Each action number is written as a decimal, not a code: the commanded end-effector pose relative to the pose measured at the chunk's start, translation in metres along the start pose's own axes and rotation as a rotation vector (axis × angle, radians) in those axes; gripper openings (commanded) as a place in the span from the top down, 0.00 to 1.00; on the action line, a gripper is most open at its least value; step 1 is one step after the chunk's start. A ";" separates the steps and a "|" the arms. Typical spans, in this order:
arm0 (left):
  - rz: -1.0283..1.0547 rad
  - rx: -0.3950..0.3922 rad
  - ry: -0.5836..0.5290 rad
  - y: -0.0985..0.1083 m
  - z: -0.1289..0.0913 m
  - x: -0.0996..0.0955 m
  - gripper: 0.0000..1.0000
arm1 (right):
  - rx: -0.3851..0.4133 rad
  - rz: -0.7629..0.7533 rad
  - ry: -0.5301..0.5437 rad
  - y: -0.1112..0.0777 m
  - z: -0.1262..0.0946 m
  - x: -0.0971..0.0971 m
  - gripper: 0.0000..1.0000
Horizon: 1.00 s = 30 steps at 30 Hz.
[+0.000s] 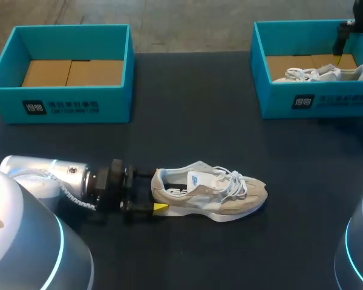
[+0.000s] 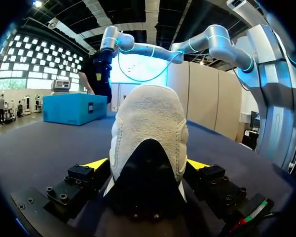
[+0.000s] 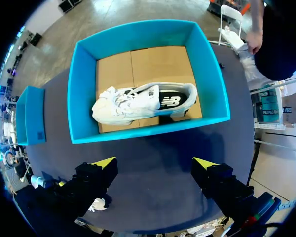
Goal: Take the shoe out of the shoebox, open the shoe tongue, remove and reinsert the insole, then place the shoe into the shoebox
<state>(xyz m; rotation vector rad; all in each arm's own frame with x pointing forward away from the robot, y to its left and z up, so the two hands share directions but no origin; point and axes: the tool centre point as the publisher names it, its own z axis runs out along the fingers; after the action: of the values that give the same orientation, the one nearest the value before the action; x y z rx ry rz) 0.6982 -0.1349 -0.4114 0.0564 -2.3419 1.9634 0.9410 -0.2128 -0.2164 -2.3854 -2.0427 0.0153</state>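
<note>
A beige sneaker (image 1: pixel 215 193) lies on its sole on the dark table (image 1: pixel 187 121), toe pointing right, laces loose. My left gripper (image 1: pixel 154 191) is open at its heel, one yellow-tipped finger on each side. In the left wrist view the heel (image 2: pixel 148 128) fills the space between the open fingers (image 2: pixel 96 164). A white sneaker (image 3: pixel 138 103) lies in the teal shoebox (image 3: pixel 84 94) at the back right (image 1: pixel 314 103). My right gripper (image 3: pixel 155 163) hangs open above that box's near side, holding nothing. My right arm (image 1: pixel 345 36) shows over the box.
A second teal shoebox (image 1: pixel 66 103), holding only a cardboard liner, stands at the back left. My arms' grey bases (image 1: pixel 24 241) fill the near corners. Bare table lies between the two boxes and ahead of the sneaker's toe.
</note>
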 end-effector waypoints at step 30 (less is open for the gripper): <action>0.006 -0.003 0.009 -0.002 0.024 -0.001 0.00 | -0.003 0.002 -0.001 -0.002 0.000 0.000 0.00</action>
<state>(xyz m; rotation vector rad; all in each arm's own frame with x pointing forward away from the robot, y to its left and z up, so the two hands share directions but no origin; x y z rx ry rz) 0.6969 -0.1570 -0.4132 0.0453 -2.3409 1.9659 0.9410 -0.2128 -0.2164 -2.3855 -2.0427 0.0153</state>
